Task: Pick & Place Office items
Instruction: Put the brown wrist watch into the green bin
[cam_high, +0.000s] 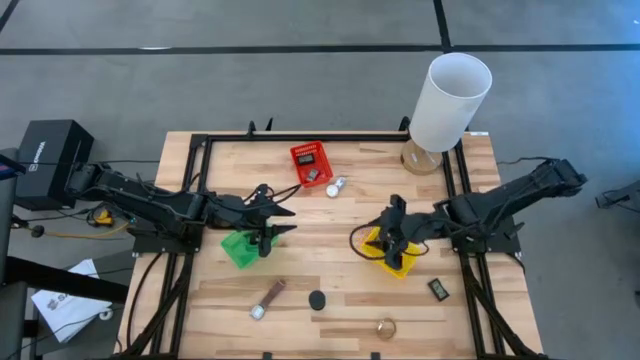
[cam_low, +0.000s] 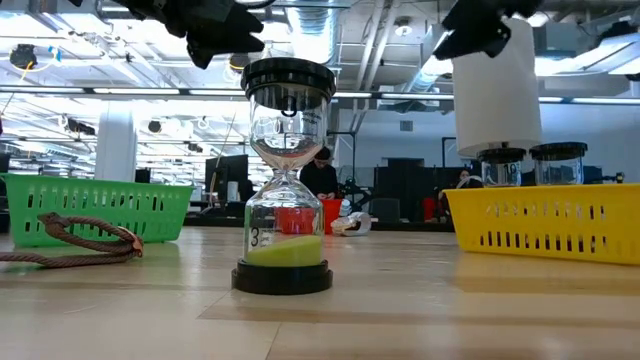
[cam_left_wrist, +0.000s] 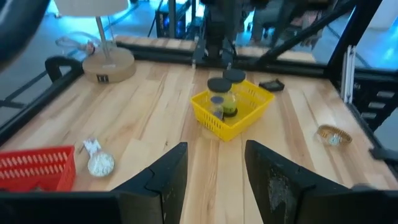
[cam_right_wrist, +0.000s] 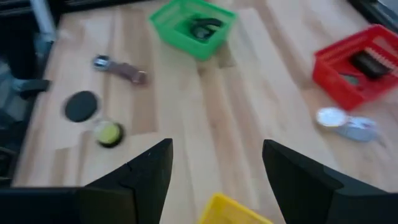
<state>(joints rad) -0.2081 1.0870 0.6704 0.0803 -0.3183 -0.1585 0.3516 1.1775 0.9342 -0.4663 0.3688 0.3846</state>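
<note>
The left gripper (cam_high: 272, 231) hangs with jaws spread and nothing between them, at centre-left of the high view, over the green basket (cam_high: 239, 249); its own wrist view confirms the gap between its dark fingers (cam_left_wrist: 168, 177). The right gripper (cam_high: 392, 245), at centre-right of the high view, also has its jaws parted and bare, poised above the yellow basket (cam_high: 396, 262).

Two black-lidded hourglass timers (cam_left_wrist: 222, 99) stand inside the yellow basket, seen at centre of the left wrist view. A dark clip (cam_right_wrist: 202, 25) lies in the green basket, at the top of the right wrist view. The red basket (cam_high: 309, 163), upper centre of the high view, holds a dark item (cam_right_wrist: 372, 63), and a small white-and-silver piece (cam_high: 335, 187) lies on the worktop (cam_high: 330, 225) just to its right.

Along the lower part of the high view lie a brown strap (cam_high: 269, 299) with a metal end, an hourglass timer (cam_high: 317, 300) with black ends, a gold round piece (cam_high: 386, 326) and, lower right, a small black device (cam_high: 438, 289). In the low view the timer (cam_low: 287, 180) stands upright in mid-frame with yellow-green sand in its lower bulb. A tall white cylinder lamp (cam_high: 447, 103) stands at upper right of the high view.
</note>
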